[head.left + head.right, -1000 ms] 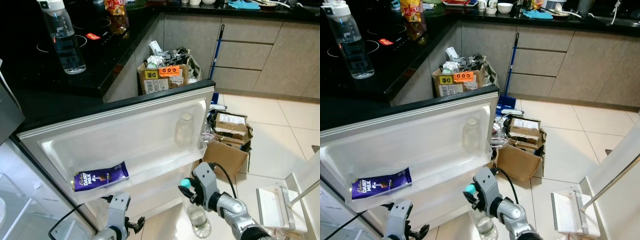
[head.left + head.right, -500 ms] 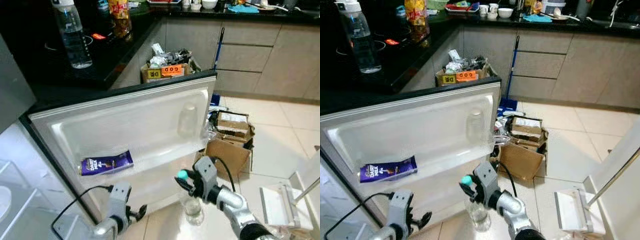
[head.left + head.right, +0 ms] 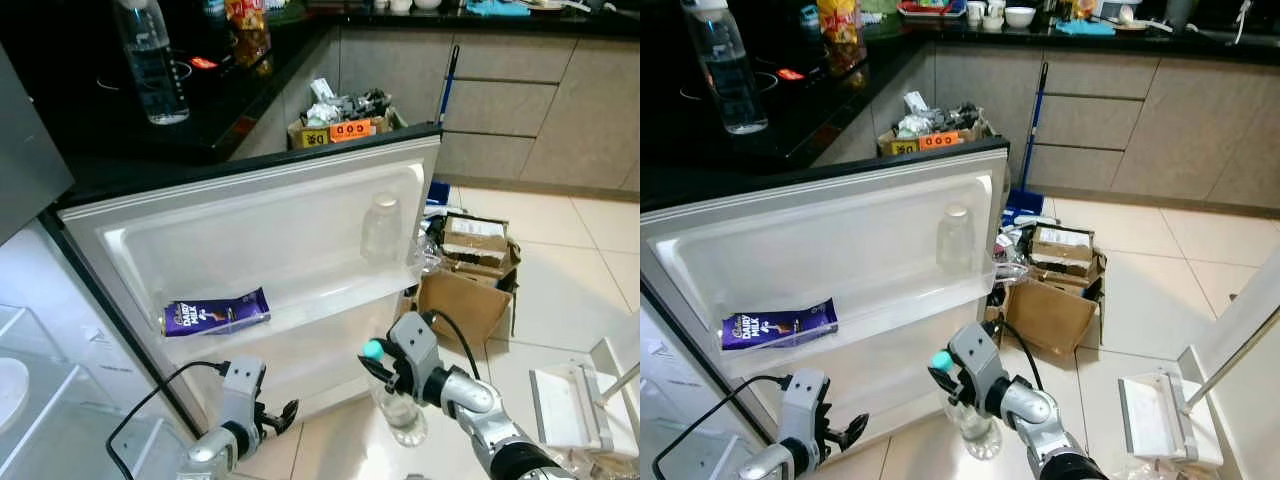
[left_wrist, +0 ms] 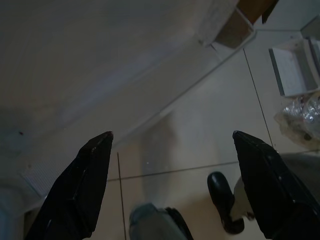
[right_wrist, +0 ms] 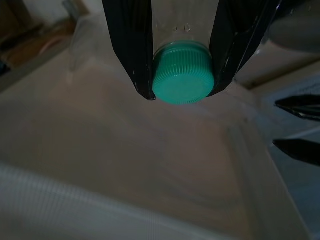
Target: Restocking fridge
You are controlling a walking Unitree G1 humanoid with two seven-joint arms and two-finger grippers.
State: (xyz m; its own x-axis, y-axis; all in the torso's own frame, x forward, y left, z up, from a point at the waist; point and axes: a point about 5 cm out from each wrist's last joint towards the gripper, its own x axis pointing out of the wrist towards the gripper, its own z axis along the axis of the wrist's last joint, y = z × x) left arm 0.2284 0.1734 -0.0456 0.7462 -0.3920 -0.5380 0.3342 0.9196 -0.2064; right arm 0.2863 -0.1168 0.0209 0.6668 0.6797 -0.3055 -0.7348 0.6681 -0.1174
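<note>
A cardboard box (image 3: pixel 462 303) sits on the floor beside a blue-handled broom (image 3: pixel 443 92).

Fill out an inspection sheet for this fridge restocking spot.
Surface: beige tiled floor; black countertop.
Job's things: clear plastic bottle with teal cap; purple chocolate bar lying on the open white fridge door's shelf, a clear jar at the shelf's other end.
Clutter: brown cardboard boxes; box of rubbish; water bottle on the counter.
Grippers: right gripper fingers clamp the bottle neck; left gripper open, low over the floor.
Cables: black cable at the left arm.
Surroundings: grey cabinets; blue-handled broom.
</note>
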